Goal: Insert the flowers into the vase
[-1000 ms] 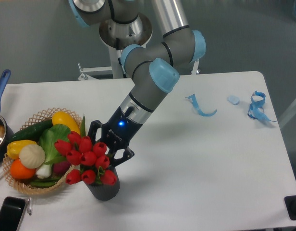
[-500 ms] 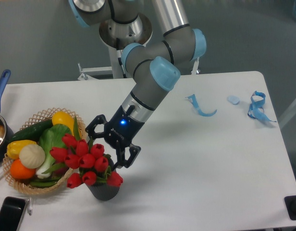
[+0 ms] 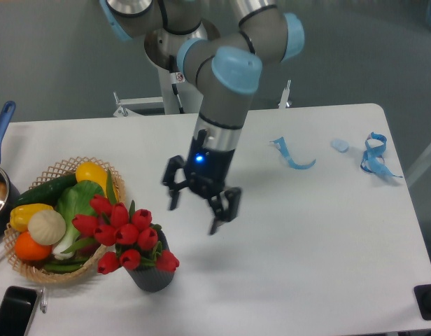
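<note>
Item: flowers (image 3: 124, 234). Red tulip buds with green leaves, standing in the vase (image 3: 151, 274) near the front edge of the tabletop (image 3: 306, 252), toward its left front corner. Heads lean left, over the rim of the wicker basket (image 3: 33, 269). Stems hidden inside the vase mouth.

Item: pincer (image 3: 196, 209). Fingers spread wide, nothing between them. Hangs above bare tabletop, up and to the right of the bunch, apart from it and nearer the tabletop's middle.

Change noted: half a second ago the pincer was already open but right against the bunch, just above the vase; one second ago its fingers were close around the tulips. Now it has lifted clear and swung right, and the wrist has turned but is still at a slant. The bunch has kept the position it took on release, spread lower and further left than one second ago.

Meaning for the task: judged from this, the flowers are in the vase and released; the insertion looks done, with only the retreat in hand.

Other items, unmoved: vegetables in the basket at the left edge; blue strips (image 3: 294, 155) toward the far right corner; dark phone (image 3: 12, 311) at the left front corner.
</note>
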Robot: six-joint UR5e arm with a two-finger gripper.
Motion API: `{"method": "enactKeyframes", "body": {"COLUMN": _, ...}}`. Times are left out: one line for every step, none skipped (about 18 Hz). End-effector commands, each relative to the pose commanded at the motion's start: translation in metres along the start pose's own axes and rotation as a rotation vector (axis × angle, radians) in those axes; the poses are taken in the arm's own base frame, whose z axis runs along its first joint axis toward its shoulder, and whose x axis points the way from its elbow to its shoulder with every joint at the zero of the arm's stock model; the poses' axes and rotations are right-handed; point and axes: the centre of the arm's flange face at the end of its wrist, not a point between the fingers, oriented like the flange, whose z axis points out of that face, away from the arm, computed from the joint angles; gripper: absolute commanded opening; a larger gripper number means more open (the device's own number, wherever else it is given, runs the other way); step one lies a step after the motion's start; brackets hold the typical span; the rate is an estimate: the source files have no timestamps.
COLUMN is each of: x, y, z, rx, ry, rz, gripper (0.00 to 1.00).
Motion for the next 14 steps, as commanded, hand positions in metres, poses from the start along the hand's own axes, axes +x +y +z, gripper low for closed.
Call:
{"method": "enactKeyframes", "body": {"x": -0.017, "y": 0.006, "z": -0.009, "rx": 0.0, "ry": -0.028, "rz": -0.015, "gripper": 1.0}}
{"method": "enactKeyframes", "body": {"x": -0.032, "y": 0.01, "z": -0.017, "rx": -0.001, "ry": -0.053, "rz": -0.026, "gripper": 1.0}}
{"method": "enactKeyframes", "body": {"x": -0.044, "y": 0.016, "z": -0.024, "rx": -0.004, "ry": -0.073, "rz": -0.031, "gripper": 1.0}}
{"method": "enactKeyframes", "body": {"x": -0.053, "y": 0.023, "z": -0.03, "rx": -0.011, "ry": -0.078, "rz": -0.025, "gripper": 1.0}}
{"method": "enactKeyframes", "body": {"x": -0.059, "y": 0.026, "z": -0.035, "rx": -0.021, "ry": -0.077, "rz": -0.015, "gripper": 1.0}}
{"method": "enactKeyframes", "body": {"x": -0.064, "y": 0.029, "z": -0.047, "rx": -0.029, "ry": -0.076, "rz": 0.0, "gripper": 1.0}}
{"method": "enactKeyframes", "body": {"x": -0.068, "y": 0.039, "z": -0.055, "rx": -0.046, "ry": -0.066, "rz": 0.01, "gripper": 1.0}}
{"method": "enactKeyframes", "body": {"x": -0.069, "y": 0.044, "z": -0.061, "rx": -0.06, "ry": -0.047, "rz": 0.028, "gripper": 1.0}}
{"method": "enactKeyframes", "body": {"x": -0.067, "y": 0.047, "z": -0.068, "rx": -0.07, "ry": -0.03, "rz": 0.047, "gripper": 1.0}}
{"method": "enactKeyframes", "body": {"x": -0.065, "y": 0.048, "z": -0.072, "rx": -0.077, "ry": -0.015, "rz": 0.068, "gripper": 1.0}}
{"method": "enactKeyframes", "body": {"x": -0.065, "y": 0.05, "z": -0.079, "rx": -0.083, "ry": -0.014, "rz": 0.078, "gripper": 1.0}}
{"method": "enactKeyframes", "body": {"x": -0.065, "y": 0.056, "z": -0.087, "rx": -0.089, "ry": -0.014, "rz": 0.078, "gripper": 1.0}}
{"method": "enactKeyframes", "body": {"x": -0.064, "y": 0.06, "z": -0.093, "rx": -0.096, "ry": -0.004, "rz": 0.081, "gripper": 1.0}}
{"method": "enactKeyframes", "body": {"x": -0.061, "y": 0.061, "z": -0.096, "rx": -0.101, "ry": 0.009, "rz": 0.106, "gripper": 1.0}}
